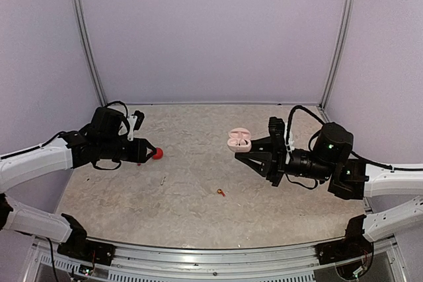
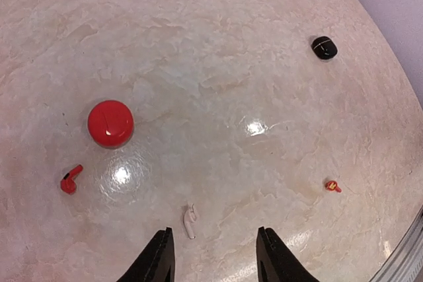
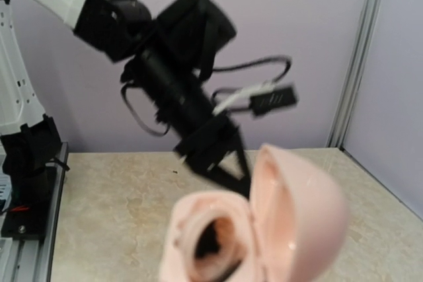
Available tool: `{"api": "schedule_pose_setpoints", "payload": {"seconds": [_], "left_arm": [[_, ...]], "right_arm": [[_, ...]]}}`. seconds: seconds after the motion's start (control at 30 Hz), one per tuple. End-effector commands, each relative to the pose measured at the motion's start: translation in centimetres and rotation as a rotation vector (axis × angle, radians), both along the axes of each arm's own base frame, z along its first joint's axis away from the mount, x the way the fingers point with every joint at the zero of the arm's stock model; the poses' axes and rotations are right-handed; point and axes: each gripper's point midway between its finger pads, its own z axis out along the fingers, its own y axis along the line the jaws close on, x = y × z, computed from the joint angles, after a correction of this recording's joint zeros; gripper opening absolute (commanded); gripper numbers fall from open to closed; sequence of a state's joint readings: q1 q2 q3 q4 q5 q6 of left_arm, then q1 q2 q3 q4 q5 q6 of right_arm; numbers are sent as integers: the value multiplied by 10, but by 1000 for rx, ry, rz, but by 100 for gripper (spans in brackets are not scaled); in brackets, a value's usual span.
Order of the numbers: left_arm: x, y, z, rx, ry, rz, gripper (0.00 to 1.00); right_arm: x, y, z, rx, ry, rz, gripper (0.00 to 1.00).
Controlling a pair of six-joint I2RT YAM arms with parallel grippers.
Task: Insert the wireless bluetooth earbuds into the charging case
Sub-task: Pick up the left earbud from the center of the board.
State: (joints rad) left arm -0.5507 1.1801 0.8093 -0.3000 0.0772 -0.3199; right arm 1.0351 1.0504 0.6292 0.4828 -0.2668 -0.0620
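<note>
My right gripper (image 1: 246, 149) is shut on an open pale pink charging case (image 1: 239, 140) and holds it above the table. The case sits low in the right wrist view (image 3: 264, 222), blurred, lid up and cavity facing the camera. My left gripper (image 2: 215, 252) is open and empty, hovering above the table. A pale grey earbud (image 2: 190, 221) lies just ahead of its left finger (image 2: 158, 259) and also shows in the top view (image 1: 163, 179). A red earbud (image 2: 71, 179) lies near a closed red round case (image 2: 110, 123). A red-orange earbud (image 2: 333, 186) lies to the right, mid-table (image 1: 220, 193).
A closed black case (image 2: 324, 47) sits at the far right of the left wrist view. The red case (image 1: 157, 154) lies just past my left gripper's tips (image 1: 147, 152). Lilac walls and metal posts enclose the table. The left arm (image 3: 178, 90) faces the right wrist camera.
</note>
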Motion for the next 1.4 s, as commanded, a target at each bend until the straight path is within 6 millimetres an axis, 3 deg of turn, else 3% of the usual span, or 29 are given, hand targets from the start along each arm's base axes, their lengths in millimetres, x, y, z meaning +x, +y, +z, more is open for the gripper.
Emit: {"api": "schedule_pose_setpoints", "payload": {"seconds": [0.0,0.33,0.57,0.6,0.77,1.0,1.37], "left_arm": [[-16,1,-33,-47,73,6,43],[-21,-2,-95,135,227,-35,40],[-2,-14,-95,194,190,-63,37],[0,-16,-103,221,213,-71,37],[1,-22,-117,317,272,-109,32],[11,-22,-119,396,292,-110,30],[8,-22,-147,505,356,-134,26]], "right_arm": [[2,-8,2,20,7,-12,0],[4,-10,-1,11,14,-17,0],[5,-11,-2,10,18,-21,0],[4,-11,-2,8,18,-19,0],[5,-14,-1,7,16,-31,0],[6,-14,-2,2,13,-33,0],[6,-15,-3,1,9,-35,0]]}}
